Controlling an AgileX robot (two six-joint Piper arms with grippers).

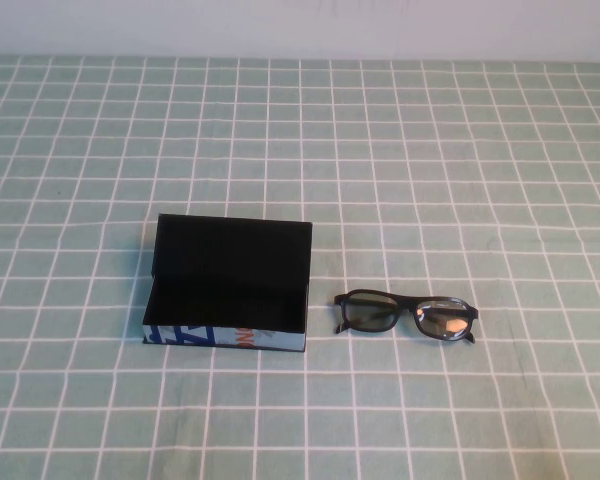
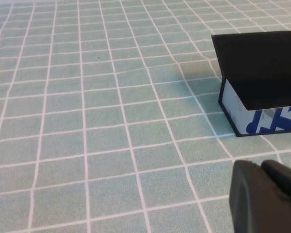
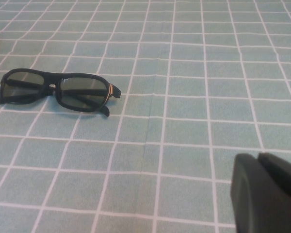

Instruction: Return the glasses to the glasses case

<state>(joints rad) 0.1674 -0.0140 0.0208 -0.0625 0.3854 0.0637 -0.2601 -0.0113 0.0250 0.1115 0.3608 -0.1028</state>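
The glasses case [image 1: 226,338] stands open left of the table's middle, its black lid raised at the back and its light front side printed in blue and orange. The black-framed glasses [image 1: 405,316] lie flat on the cloth just right of the case, a small gap between them. Neither arm shows in the high view. My left gripper [image 2: 262,167] is shut and holds nothing, low over the cloth, with the case [image 2: 262,73] a short way ahead of it. My right gripper [image 3: 258,158] is shut and holds nothing, and the glasses [image 3: 56,91] lie well ahead of it.
A green cloth with a white grid [image 1: 460,160] covers the whole table. A pale wall [image 1: 300,25] runs along the far edge.
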